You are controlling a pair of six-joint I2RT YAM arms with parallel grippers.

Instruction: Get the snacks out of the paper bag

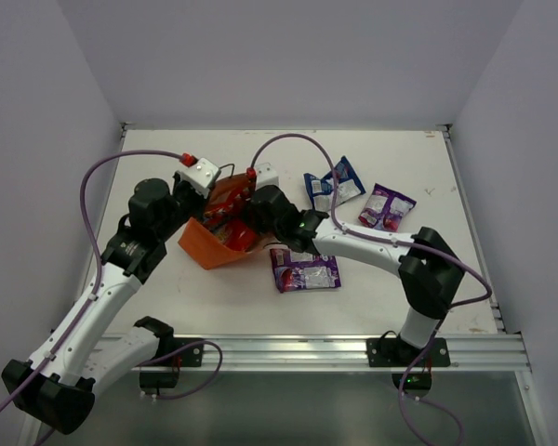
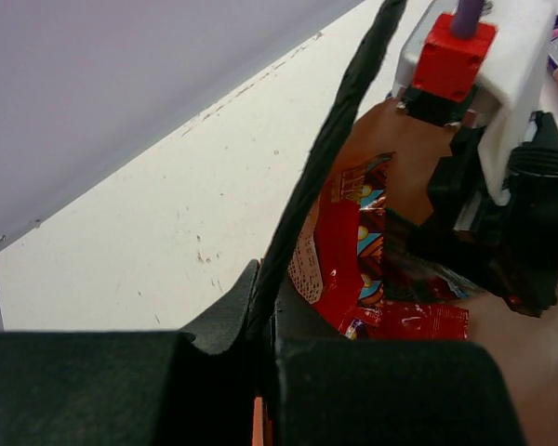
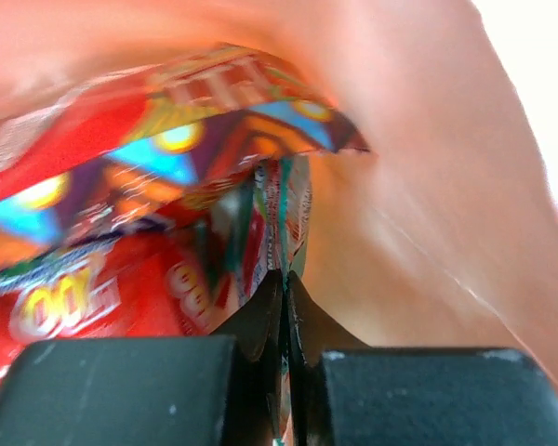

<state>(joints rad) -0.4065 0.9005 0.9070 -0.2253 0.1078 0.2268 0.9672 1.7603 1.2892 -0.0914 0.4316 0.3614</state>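
pinching the black cord handle of the orange paper bag with my left gripper, fingers pressed together on it, i hold the bag tipped over on the white table, its mouth turned toward my right arm. my right gripper is inside the bag, fingers closed tight on the thin edge of a teal-and-white snack packet. glossy red wrapping lies just beside it against the pale inner wall. out on the table, a purple packet lies near the bag's mouth. a blue-and-white packet and a purple-and-white packet sit farther back, apart from the bag.
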